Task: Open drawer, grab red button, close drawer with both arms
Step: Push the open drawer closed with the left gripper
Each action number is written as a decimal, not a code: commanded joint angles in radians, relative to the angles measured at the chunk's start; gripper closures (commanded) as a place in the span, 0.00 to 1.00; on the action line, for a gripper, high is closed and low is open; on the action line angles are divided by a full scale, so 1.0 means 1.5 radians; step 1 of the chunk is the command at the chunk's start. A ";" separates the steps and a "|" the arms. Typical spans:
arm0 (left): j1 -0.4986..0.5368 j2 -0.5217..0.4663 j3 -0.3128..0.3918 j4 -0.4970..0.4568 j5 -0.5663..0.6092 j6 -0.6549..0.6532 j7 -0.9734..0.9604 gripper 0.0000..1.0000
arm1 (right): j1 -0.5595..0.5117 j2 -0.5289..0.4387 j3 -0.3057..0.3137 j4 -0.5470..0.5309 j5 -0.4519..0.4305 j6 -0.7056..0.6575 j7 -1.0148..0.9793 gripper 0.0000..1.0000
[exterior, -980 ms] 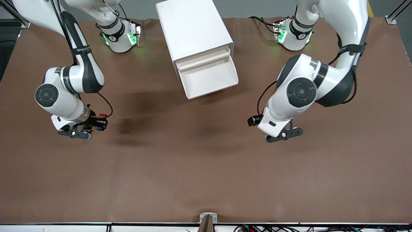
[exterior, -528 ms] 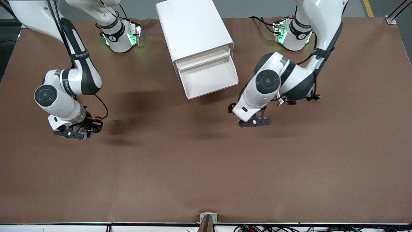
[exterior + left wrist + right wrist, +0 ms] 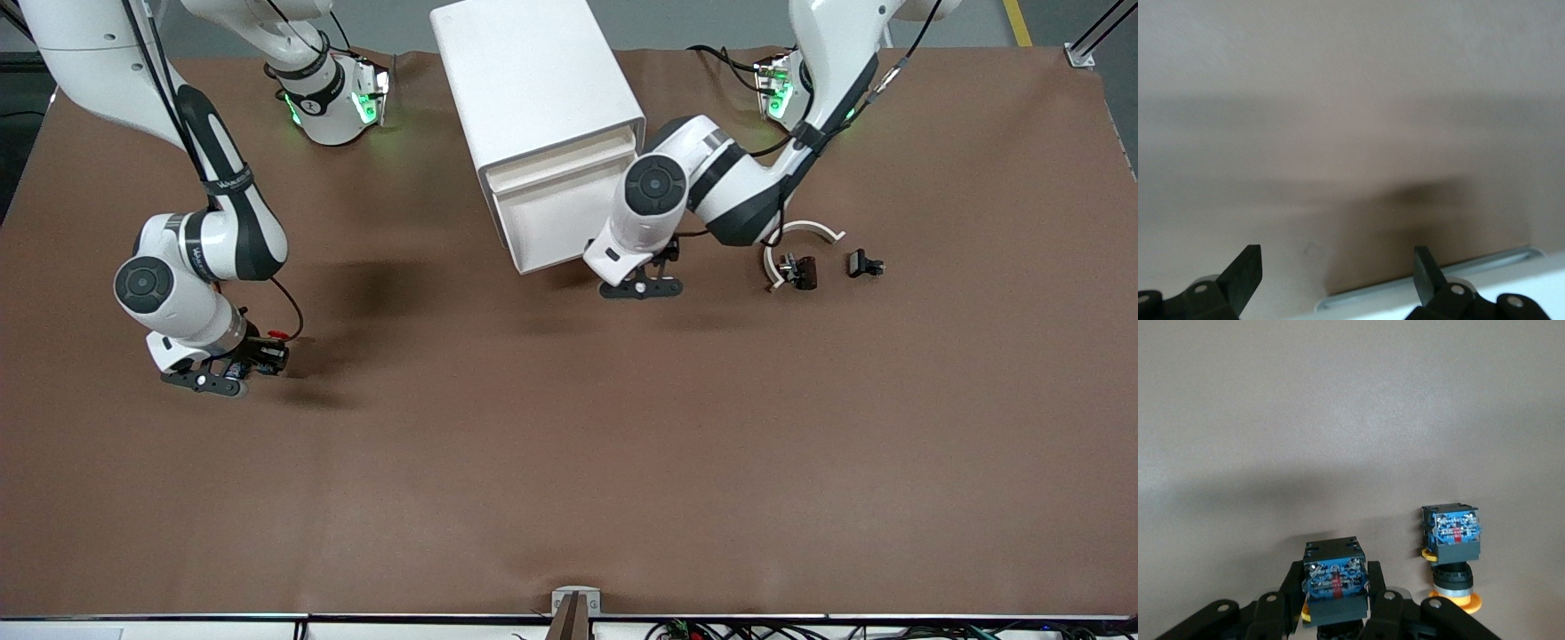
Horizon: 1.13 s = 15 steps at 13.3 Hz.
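At about eight o'clock on the bench, reading the front view as a clock with our bases at twelve, my right hand (image 3: pixel 224 375) is sitting low over the cloth and pinching a button (image 3: pixel 1333 577) by its black-and-blue body. Its cap is red. I am judging it to be the one I was sent for, lifted clear so the drawer (image 3: pixel 573 218) can be shut. Just beside it, a second push-button (image 3: pixel 1451 550) is on the cloth, its cap orange-yellow.

Near one o'clock, my left hand (image 3: pixel 642 286) is hanging at the front corner of the open drawer, on the side toward the left arm's end, fingers spread wide and holding nothing. I am placing it there, I think, to push the drawer front back into the white cabinet (image 3: pixel 533 80).

A second ago that left hand was out over open bench toward four o'clock; it has swung in. Its move has uncovered a white curved piece (image 3: pixel 800 236) and two small black parts (image 3: pixel 802 272) at two o'clock. My right hand has barely shifted.
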 commanded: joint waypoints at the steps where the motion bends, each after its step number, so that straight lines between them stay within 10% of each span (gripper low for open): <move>1: -0.025 0.010 -0.002 -0.007 0.003 0.009 -0.044 0.00 | -0.015 0.034 0.011 0.025 -0.017 0.018 0.006 1.00; 15: -0.035 0.009 -0.076 -0.033 -0.137 -0.032 -0.096 0.00 | 0.013 0.064 0.012 0.020 -0.014 0.023 0.059 1.00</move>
